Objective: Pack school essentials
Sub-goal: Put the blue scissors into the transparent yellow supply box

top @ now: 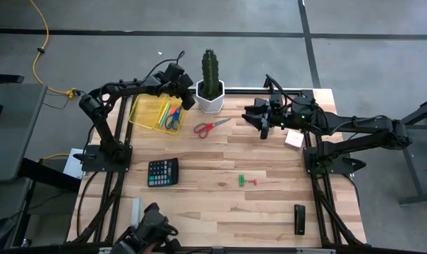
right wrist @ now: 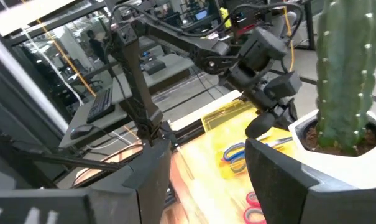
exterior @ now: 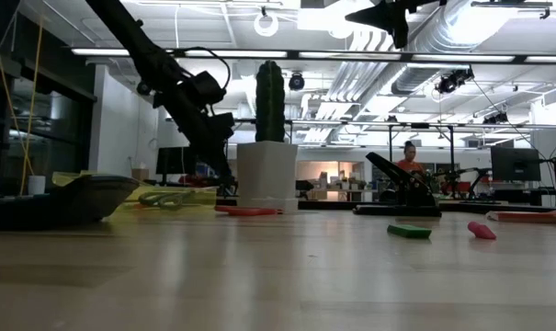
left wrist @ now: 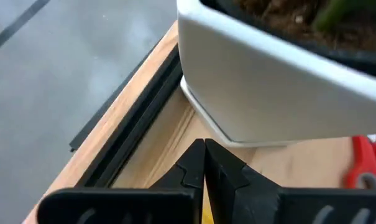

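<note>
Packing looks partly done: the yellow tray (top: 151, 113) at the table's far left already holds blue-handled scissors (top: 172, 120) and some pens, while the red-handled scissors (top: 211, 126) lie on the wooden table (top: 220, 204) just in front of the potted cactus (top: 210, 83). The left gripper (top: 187, 99), fingers pressed shut and empty, hovers between tray and pot. The right gripper (top: 263, 129), spread open and empty, hangs well right of the scissors. The next move is probably to fetch those scissors, or the green piece (top: 241, 180) mid-table. An open workshop lies behind.
</note>
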Tool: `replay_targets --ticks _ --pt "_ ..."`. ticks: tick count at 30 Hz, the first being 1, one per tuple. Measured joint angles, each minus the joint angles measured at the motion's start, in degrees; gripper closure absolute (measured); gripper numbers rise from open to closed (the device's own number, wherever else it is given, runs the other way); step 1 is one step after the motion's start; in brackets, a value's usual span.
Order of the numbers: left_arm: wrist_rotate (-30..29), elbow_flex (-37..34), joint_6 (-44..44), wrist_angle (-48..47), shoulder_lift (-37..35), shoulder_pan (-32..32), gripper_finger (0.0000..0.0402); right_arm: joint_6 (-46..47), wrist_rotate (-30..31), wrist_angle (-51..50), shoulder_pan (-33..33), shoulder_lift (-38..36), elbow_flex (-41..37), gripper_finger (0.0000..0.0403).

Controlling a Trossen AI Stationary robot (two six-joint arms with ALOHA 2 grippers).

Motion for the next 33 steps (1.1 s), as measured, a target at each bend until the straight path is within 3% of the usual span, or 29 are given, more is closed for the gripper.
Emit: replay_targets --ticks 5,17,28,33 --pt "-3.28 0.11 0.99 2.40 0.82 -0.05 0.0401 0.90 0.65 0.03 -0.02 0.00 0.00 0.0203" --pt "-4.59 0.07 0.28 0.29 4.09 0.03 0.0401 2.36 1.83 -0.02 0.00 0.00 0.00 0.0203" --pt "-6.92 0.13 4.09 -7.42 0.42 0.82 0.0401 1.75 2.62 -0.04 0.00 0.00 0.00 0.0203" --pt "-6.49 0.11 0.93 -12.20 -0.34 1.88 0.0401 1.75 2.60 -0.39 0.00 0.00 0.00 0.0203"
